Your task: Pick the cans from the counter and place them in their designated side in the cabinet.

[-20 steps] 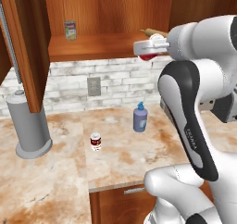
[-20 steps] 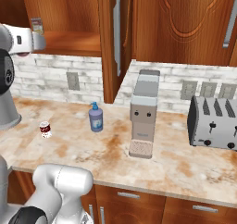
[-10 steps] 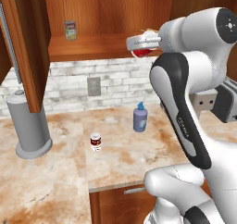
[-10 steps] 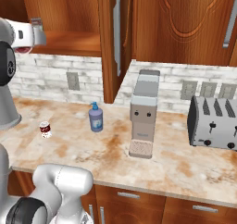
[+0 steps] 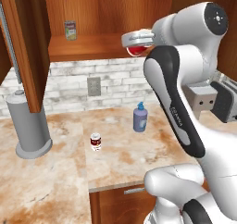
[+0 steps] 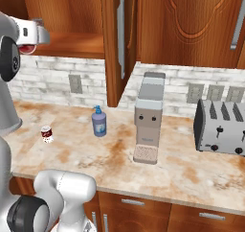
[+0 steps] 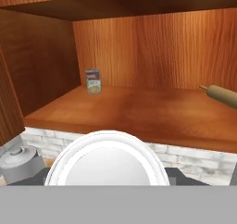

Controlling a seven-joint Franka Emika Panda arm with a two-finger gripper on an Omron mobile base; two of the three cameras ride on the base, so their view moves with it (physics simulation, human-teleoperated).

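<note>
My gripper [image 5: 135,46] is shut on the bright red can [image 5: 135,50], holding it in the air just in front of the cabinet shelf [image 5: 88,47] at shelf height. In the hand view the can's silver top [image 7: 107,165] sits low and close, hiding the fingertips, with the shelf [image 7: 139,112] straight ahead. From the right base camera the held can [image 6: 26,48] hangs at the far left. The dark red can [image 5: 96,141] [image 6: 46,133] stands upright on the counter [image 5: 55,181], left of the arm.
A pale greenish can [image 5: 70,30] [image 7: 93,81] stands at the shelf's back left; a rolling pin [image 7: 222,96] lies at its right. The open cabinet door [image 5: 25,47] hangs left. A blue soap bottle [image 5: 140,117], paper towel holder [image 5: 30,126], coffee machine [image 6: 148,118] and toaster [image 6: 222,125] stand on the counter.
The hand has swung left with the bright red can in it, closer to the middle of the shelf front. The can on the counter has stayed put.
</note>
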